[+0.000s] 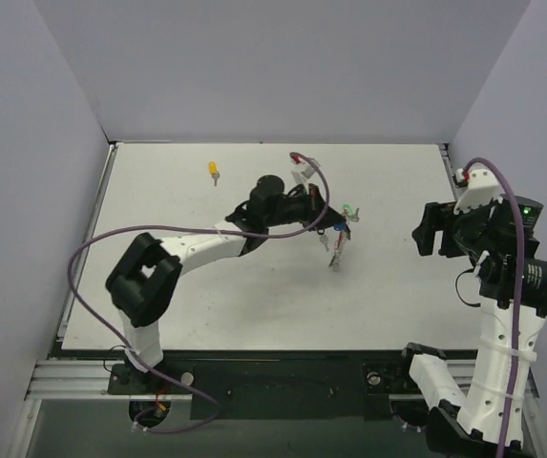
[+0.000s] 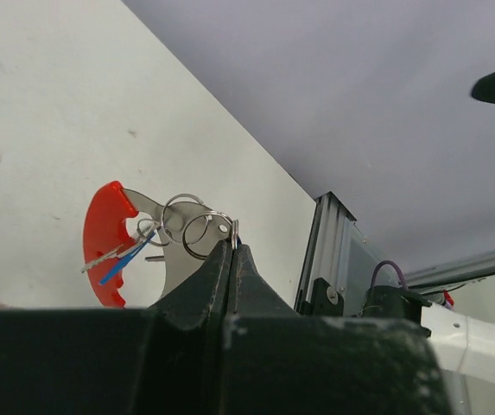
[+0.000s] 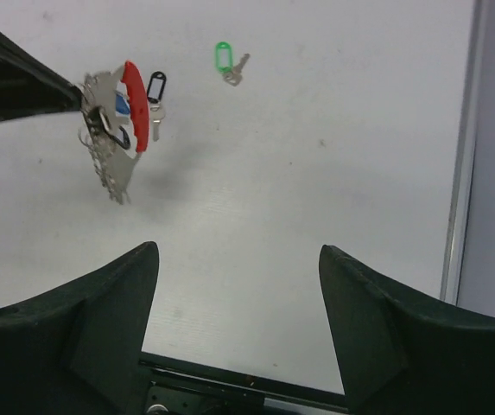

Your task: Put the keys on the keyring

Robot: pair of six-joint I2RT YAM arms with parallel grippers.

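My left gripper (image 1: 325,215) is shut (image 2: 232,245) on a silver ring of the keyring (image 2: 100,242), a red curved piece with a silver plate and wire rings, held above the table. A blue key (image 2: 126,258) hangs on it. The keyring also shows in the top view (image 1: 338,244) and the right wrist view (image 3: 132,104). A green-headed key (image 3: 224,59) lies on the table just beyond it (image 1: 349,210). A yellow-headed key (image 1: 214,172) lies at the far left. My right gripper (image 1: 422,234) is open and empty (image 3: 237,251), to the right of the keyring.
A black-outlined tag with a small key (image 3: 155,89) lies next to the keyring. The left arm's purple cable (image 1: 311,167) loops over the far middle of the table. The table's right edge rail (image 3: 460,173) runs beside my right gripper.
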